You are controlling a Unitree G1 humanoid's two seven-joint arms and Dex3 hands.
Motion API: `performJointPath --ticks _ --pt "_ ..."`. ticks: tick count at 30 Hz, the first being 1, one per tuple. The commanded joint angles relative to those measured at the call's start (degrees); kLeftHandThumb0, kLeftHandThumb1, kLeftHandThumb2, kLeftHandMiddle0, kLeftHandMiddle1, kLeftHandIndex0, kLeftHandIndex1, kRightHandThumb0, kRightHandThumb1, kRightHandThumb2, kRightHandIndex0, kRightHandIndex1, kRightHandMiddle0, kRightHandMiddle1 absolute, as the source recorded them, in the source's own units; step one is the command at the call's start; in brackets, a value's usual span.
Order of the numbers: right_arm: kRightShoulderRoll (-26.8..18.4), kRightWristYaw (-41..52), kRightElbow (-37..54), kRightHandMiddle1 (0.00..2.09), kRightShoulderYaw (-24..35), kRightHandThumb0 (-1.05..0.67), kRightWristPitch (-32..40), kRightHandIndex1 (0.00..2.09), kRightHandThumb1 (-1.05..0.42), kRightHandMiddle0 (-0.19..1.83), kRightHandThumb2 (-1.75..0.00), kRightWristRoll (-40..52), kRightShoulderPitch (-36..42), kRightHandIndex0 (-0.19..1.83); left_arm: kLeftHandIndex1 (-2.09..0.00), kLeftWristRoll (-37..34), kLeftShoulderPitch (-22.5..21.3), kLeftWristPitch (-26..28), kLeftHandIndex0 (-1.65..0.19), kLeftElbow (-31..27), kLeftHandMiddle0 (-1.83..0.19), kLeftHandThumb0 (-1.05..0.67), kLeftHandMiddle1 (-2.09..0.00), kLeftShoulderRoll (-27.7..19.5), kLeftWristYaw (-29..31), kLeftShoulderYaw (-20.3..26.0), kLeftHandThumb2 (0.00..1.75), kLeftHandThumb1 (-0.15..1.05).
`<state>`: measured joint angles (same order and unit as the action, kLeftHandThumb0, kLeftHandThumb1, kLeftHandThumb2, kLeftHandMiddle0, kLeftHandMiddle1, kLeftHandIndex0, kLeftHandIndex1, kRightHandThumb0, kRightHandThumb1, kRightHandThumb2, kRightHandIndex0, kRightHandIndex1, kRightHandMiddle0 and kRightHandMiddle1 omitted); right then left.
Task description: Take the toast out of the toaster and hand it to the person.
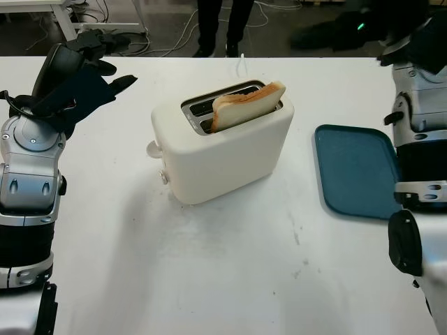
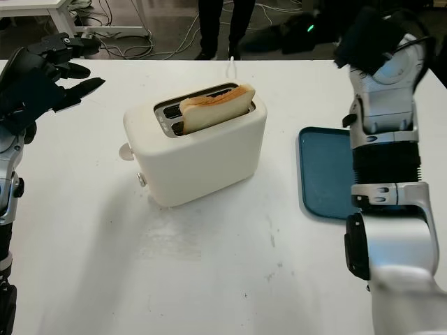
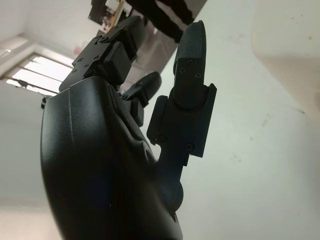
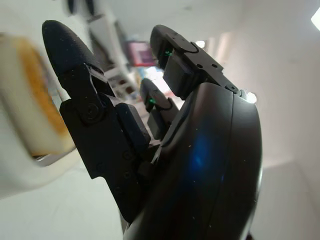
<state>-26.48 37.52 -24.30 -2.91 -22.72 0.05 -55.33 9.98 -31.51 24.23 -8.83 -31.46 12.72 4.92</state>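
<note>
The left hand (image 1: 84,73) hangs open above bare table (image 1: 230,272), with open room between it and the toaster (image 1: 223,150). The toast (image 1: 248,105) stands out of the slot, uncovered from above. The right hand (image 2: 370,38) is raised beyond the blue tray (image 2: 325,174), which lies between its arm and the toaster.

Left hand (image 3: 125,150) open above white table (image 3: 260,165), toaster (image 3: 290,45) corner nearby
</note>
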Motion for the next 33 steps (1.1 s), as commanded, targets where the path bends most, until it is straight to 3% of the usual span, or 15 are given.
performJointPath --ticks 1,6,9,20,33 --pt "0.0 -0.9 -0.9 0.05 -1.7 -0.88 -3.7 0.21 -0.71 0.71 0.00 -2.9 0.9 0.67 -0.32 1.0 -0.1 -0.5 -0.47 -0.1 -0.26 -0.52 -0.86 -0.5 -0.3 0.1 0.18 0.92" --pt "0.7 -2.6 -3.3 0.04 -4.0 -0.84 -7.7 0.73 -0.68 0.72 0.00 -6.9 1.3 0.39 -0.31 0.9 0.0 0.5 -0.45 -0.9 -0.25 -0.51 -0.86 -0.5 -0.2 0.1 0.19 0.92" --pt "0.6 -2.1 -3.9 0.03 -4.7 -0.83 -8.2 0.83 -0.68 0.71 0.00 -7.3 1.1 0.33 -0.31 1.2 -0.1 0.8 -0.46 -1.0 -0.26 -0.47 -0.86 -0.4 -0.4 -0.2 0.19 0.92" --pt "0.9 -3.8 -4.5 0.04 -5.9 -0.72 -7.2 0.86 -0.64 0.71 0.00 -9.6 2.2 0.30 -0.32 1.1 -0.3 -1.1 -0.47 0.4 -0.27 -0.50 -0.88 -0.3 -0.5 -0.3 0.18 0.92" --pt "1.2 -9.4 -11.3 0.06 -7.4 -0.62 -10.4 0.83 -0.63 0.74 0.00 -14.9 0.0 0.36 -0.31 0.5 -0.3 -0.6 -0.46 0.2 -0.24 -0.50 -0.88 -0.3 -0.3 0.1 0.18 0.92"
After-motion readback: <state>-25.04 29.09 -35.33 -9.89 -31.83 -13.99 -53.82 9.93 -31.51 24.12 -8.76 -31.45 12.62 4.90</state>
